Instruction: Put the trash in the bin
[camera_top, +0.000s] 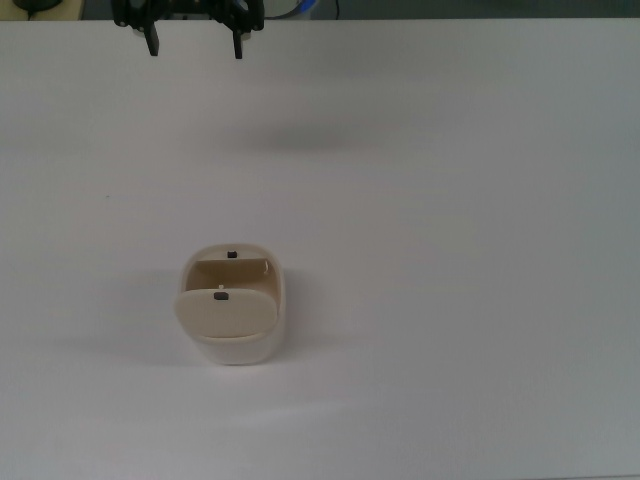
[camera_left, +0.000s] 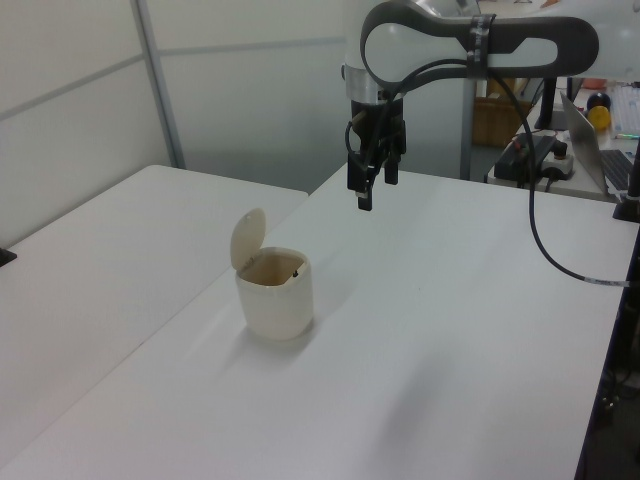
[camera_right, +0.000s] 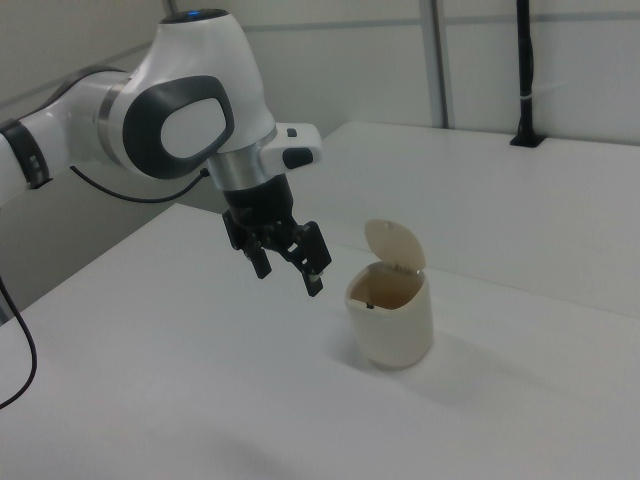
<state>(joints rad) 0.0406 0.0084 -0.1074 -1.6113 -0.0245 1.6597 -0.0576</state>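
The cream bin (camera_top: 238, 347) stands on the white table (camera_top: 450, 250) with its flap lid (camera_top: 224, 310) swung up and its mouth uncovered. It also shows in the left view as the bin (camera_left: 276, 298) and in the right view as the bin (camera_right: 392, 325). My gripper (camera_top: 196, 48) hangs open and empty at the top view's upper edge, well away from the bin. In the left view the gripper (camera_left: 371, 190) is above and behind the bin; in the right view the gripper (camera_right: 290, 279) hangs to the right view's left of it. The trash is out of view.
A second white table (camera_left: 90, 250) adjoins on the left view's left. A black cable (camera_left: 545, 240) trails from the arm to the left view's right, past a laptop (camera_left: 600, 150) and clutter. A black post (camera_right: 524, 70) stands at the back in the right view.
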